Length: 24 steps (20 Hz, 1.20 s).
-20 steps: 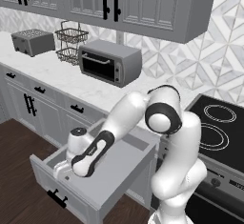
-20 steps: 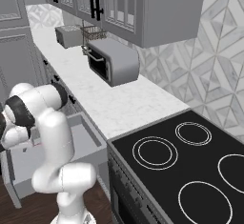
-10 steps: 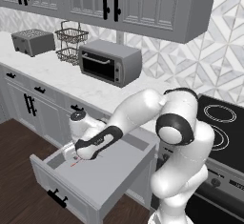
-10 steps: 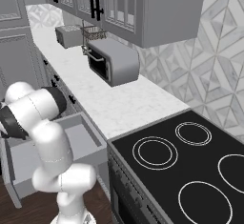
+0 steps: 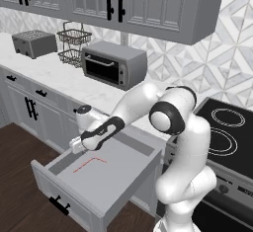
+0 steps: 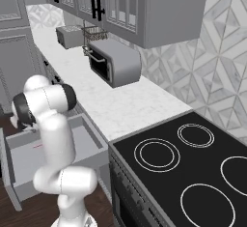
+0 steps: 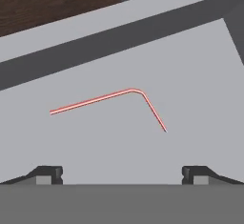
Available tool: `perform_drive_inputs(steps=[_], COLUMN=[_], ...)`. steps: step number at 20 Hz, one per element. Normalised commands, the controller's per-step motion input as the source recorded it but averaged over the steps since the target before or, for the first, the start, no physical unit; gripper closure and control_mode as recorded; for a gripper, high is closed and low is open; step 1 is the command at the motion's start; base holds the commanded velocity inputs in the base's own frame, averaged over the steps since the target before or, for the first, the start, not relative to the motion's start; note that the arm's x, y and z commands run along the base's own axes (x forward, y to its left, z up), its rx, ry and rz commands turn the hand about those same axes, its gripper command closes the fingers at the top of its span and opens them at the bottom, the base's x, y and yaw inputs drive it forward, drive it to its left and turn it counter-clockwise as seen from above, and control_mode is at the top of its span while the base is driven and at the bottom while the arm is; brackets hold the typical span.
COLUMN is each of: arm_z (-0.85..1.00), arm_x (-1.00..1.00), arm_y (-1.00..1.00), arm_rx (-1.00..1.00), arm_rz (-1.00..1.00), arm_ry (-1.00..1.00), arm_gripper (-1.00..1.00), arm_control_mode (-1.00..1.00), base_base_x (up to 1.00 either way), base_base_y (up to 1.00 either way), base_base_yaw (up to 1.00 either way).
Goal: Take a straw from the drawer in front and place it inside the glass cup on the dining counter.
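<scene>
Straw, red and bent, lies flat on the grey floor of the open drawer. Gripper hangs just above it, jaws spread wide, nothing held, not touching. Toaster oven on counter behind.

The white arm rises at the lower right of the left base view, bends at a dark elbow joint and reaches forward and down to the left. Its gripper points downward — jaws spread wide, nothing between the two dark fingertips.
</scene>
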Motion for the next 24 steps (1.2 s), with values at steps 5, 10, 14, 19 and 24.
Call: perform_drive_inputs(steps=[5,10,14,19,24], arm_z=[-0.56,-0.51,-0.37,-0.31,-0.3], arm_x=[0.34,0.26,0.31,0.09,0.01], arm_y=[-0.3,-0.24,-0.13,-0.02,0.0], arm_rx=[-0.04,-0.02,0.0,-0.01,-0.03], arm_rz=[0.0,0.0,0.01,0.01,0.05], arm_ry=[0.1,0.11,0.08,0.07,0.04], arm_gripper=[-1.0,-1.0,-1.0,-1.0,-1.0], arm_control_mode=[-1.0,-1.0,-1.0,-1.0,-1.0], base_base_x=[0.0,0.0,0.0,0.0,0.0], base_base_y=[0.0,0.0,0.0,0.0,0.0], base_base_yaw=[0.0,0.0,0.0,0.0,0.0])
